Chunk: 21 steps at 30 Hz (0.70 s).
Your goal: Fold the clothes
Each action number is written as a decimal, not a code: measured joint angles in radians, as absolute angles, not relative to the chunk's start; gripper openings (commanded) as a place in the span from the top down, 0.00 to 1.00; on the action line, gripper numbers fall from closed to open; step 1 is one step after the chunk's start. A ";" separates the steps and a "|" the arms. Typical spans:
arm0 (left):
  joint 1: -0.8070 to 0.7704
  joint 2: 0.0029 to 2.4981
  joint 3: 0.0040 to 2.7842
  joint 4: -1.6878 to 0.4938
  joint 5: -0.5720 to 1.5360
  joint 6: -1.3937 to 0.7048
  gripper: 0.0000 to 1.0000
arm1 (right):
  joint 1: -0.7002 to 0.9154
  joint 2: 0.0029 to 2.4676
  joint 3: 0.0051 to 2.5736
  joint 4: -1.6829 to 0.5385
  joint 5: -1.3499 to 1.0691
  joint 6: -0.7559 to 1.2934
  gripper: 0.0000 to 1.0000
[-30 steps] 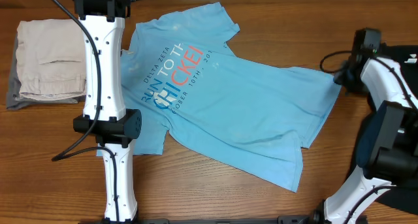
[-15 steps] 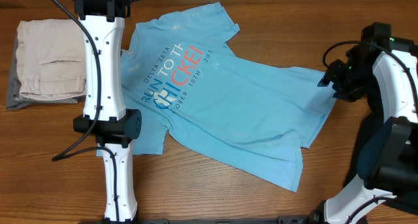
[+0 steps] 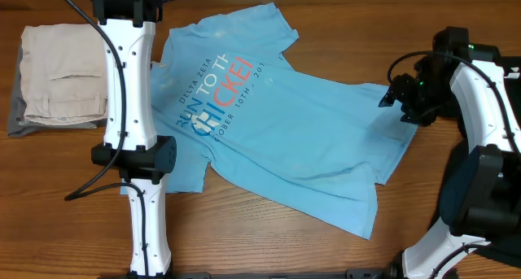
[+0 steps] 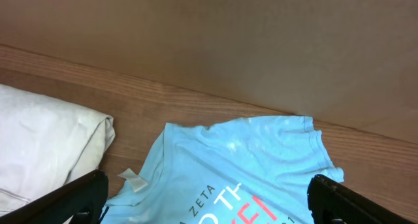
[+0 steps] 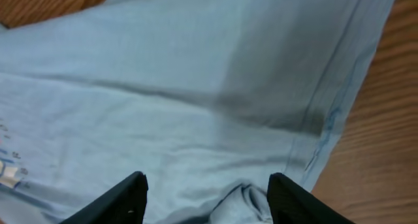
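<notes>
Though it lies mostly flat, the light blue T-shirt (image 3: 285,124) has soft creases. It spreads on a slant across the middle of the wood-grain tabletop (image 3: 260,250), with its collar toward the upper left and its hem toward the lower right. The cloth looks thin and matte, with a stitched hem. At the upper left of the overhead frame sits a folded beige garment (image 3: 61,76), rectangular and slightly puffy, on a grey cloth (image 3: 16,123).

The right tool (image 5: 206,201) stands over the shirt's right edge with its fingers (image 5: 121,198) apart. A small ruck of blue fabric rises between them — not pinched, as far as the wrist view shows. The left tool (image 4: 209,201) is spread wide above the collar end at the top of the frame and holds nothing.

On the chest, dark letters read "DELTA ZETA" and white ones "RUN TO TH", clear of the left arm. Below them come larger dark blue and red letters, "CHICKE", then small dark print, "OBER 10TH".
</notes>
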<state>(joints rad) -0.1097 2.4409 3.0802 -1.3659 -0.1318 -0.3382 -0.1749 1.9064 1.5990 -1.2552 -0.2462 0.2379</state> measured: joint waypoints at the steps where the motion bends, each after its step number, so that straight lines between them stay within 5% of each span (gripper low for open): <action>1: -0.110 2.441 3.081 -1.365 -0.132 -0.338 0.00 | -0.175 1.906 1.596 -1.245 -0.232 0.245 0.55; 6: -0.110 2.441 3.081 -1.366 -0.132 -0.338 0.00 | -0.175 1.930 1.591 -1.170 -0.182 0.279 0.89; 21: -0.110 2.441 3.081 -1.366 -0.132 -0.338 0.00 | -0.175 2.155 1.586 -0.899 -0.076 0.298 0.96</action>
